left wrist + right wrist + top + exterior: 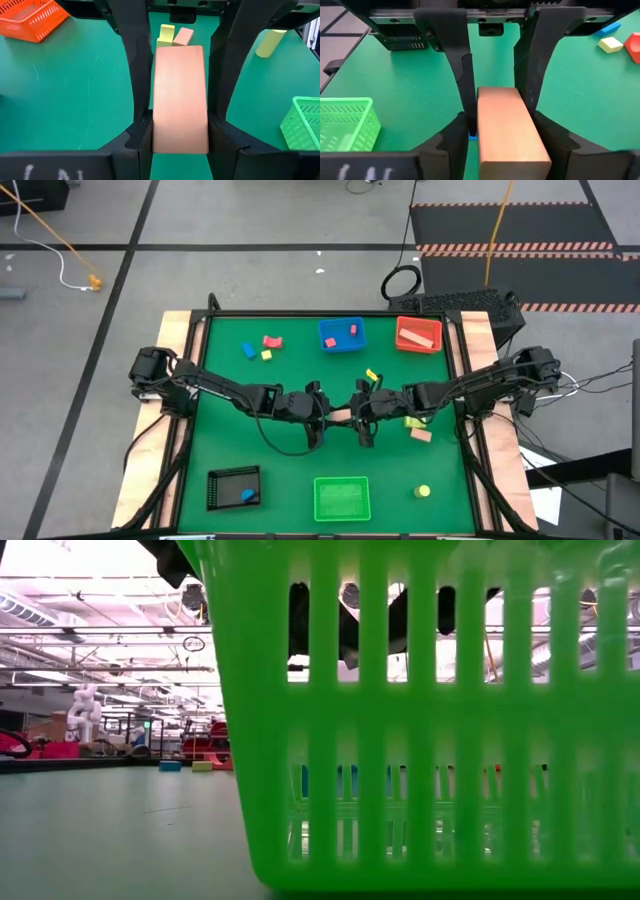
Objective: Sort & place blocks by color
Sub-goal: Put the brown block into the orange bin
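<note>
High view: the left gripper (318, 420) and right gripper (362, 420) meet at the table's centre, the left closed on one tan block (342, 416), the right opening around it. The orange tray (419, 335) sits toward 1 o'clock, the blue tray (342, 335) at 12.

Low view: the green tray (420, 720) fills the frame; grippers show through its upper slots.

Left wrist view: fingers (135, 60) clamp the tan block (180, 95).

Right wrist view: fingers (530, 55) open around the same block (510, 130).
</note>
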Available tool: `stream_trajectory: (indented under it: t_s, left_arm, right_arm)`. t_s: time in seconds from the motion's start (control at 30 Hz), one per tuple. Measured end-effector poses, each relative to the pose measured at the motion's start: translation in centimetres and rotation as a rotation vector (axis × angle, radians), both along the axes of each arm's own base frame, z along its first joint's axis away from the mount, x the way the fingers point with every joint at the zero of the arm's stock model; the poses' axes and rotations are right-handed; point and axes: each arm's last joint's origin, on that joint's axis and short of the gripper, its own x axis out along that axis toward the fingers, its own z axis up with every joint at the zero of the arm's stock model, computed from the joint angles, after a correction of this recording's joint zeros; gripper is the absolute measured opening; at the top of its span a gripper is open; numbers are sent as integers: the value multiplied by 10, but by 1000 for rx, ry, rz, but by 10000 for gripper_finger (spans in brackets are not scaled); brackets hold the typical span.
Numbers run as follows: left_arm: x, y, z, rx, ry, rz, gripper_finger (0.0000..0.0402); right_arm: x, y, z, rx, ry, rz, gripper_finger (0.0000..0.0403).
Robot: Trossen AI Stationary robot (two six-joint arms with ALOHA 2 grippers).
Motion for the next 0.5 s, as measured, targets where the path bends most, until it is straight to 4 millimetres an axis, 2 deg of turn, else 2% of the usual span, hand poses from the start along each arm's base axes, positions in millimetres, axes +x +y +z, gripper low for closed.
stream_trajectory:
  t_s: [0.13,0.23,0.4,0.5]
  left_arm:
    - [-3,0,-3,13,38,-5,134]
    - [-5,0,-10,20,90,-5,134]
    - [-7,1,-11,15,117,33,134]
    - [-5,1,-7,10,74,31,134]
  right_arm:
    - [-1,0,-2,12,22,-3,218]
    - [-2,1,-2,67,38,13,239]
    - [-5,0,-2,89,61,-1,236]
    - [-4,0,-1,90,49,-1,224]
